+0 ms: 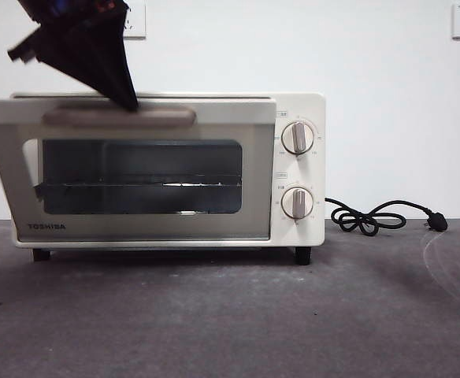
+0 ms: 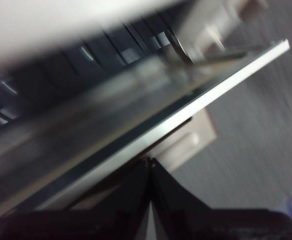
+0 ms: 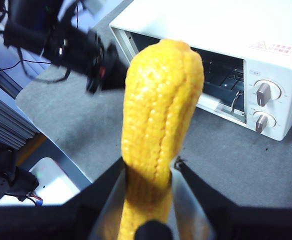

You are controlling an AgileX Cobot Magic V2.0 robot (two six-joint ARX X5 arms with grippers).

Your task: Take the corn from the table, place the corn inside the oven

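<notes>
Overhead, left gripper (image 1: 124,98) at oven (image 1: 301,102) door handle (image 1: 120,118), right gripper (image 3: 148,167) clasping corn (image 3: 158,115).

Left end effector (image 2: 149,165) pinched closed; right end effector (image 3: 148,167) clamped, raised.

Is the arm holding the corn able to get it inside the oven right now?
Probably not quite yet. The right gripper is shut on the corn, but the oven door is only partly tilted open, with the left gripper at its handle. The gap looks too narrow.
</notes>
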